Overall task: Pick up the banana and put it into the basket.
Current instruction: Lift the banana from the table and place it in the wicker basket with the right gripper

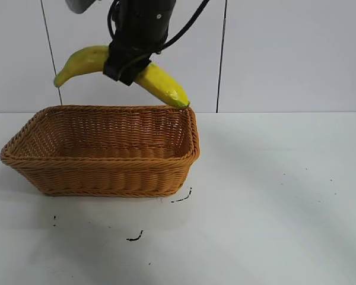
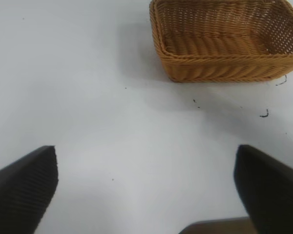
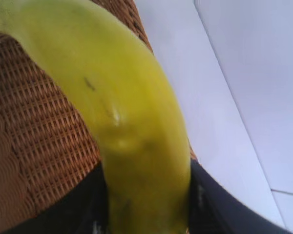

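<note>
right gripper (image 1: 129, 66): clamped on the banana's middle
banana (image 1: 160, 83): in the air above the basket's far rim, 12 o'clock
basket (image 1: 101, 175): on table (image 1: 273, 202)
left gripper (image 2: 145, 195): fingers spread, empty

The right gripper (image 1: 129, 64) hangs above the basket's (image 1: 101, 178) rear rim, clamped across the middle of the banana (image 1: 163, 84) — one end of the fruit juts out to the claw's left in the exterior view, the other slopes down to its right, its tip just over the basket's back right corner. The basket sits on the table (image 1: 273, 196) directly below the claw, at the table's left. The left gripper (image 2: 145, 195) waits apart over bare table — the basket lies well ahead of it
</note>
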